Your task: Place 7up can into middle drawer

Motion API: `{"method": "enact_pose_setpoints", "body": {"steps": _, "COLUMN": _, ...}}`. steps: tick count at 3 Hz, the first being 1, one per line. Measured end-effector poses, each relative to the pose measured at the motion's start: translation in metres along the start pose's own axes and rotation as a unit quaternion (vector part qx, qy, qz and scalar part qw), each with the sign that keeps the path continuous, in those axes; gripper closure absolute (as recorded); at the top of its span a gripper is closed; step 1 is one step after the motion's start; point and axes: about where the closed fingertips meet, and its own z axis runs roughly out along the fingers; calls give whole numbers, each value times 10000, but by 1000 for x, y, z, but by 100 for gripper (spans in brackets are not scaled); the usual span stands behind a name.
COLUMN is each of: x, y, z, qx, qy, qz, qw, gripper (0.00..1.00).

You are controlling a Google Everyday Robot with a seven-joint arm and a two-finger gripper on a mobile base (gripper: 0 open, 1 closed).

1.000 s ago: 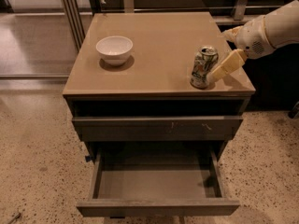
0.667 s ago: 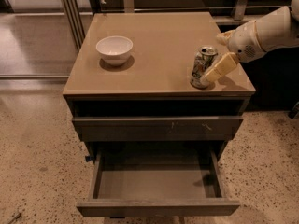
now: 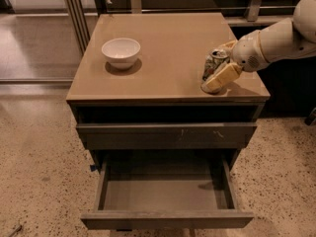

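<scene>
Camera view: the 7up can (image 3: 213, 63) stands near the counter's (image 3: 173, 31) right front edge, with the gripper (image 3: 216, 69) right at it; whether the jaws clasp it I cannot tell. Below, the middle drawer (image 3: 163, 192) is pulled out. A white bowl (image 3: 121, 51) sits left.

So the smooth tan-brown cabinet top (image 3: 168, 38) has two things sitting on it. A round white bowl (image 3: 121, 52) stands upright toward the back left. A small whitish-silver 7up can (image 3: 213, 63) with green print is near the front right edge, well apart from the bowl. The robot's cream-coloured gripper (image 3: 216, 68) is right at the can, reaching in from the right.
</scene>
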Motion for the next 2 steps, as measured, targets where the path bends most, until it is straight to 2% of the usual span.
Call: {"method": "enact_pose_setpoints", "body": {"steps": 2, "x": 0, "y": 0, "z": 1, "qx": 1, "qy": -2, "qz": 1, "qw": 10000, "gripper": 65}}
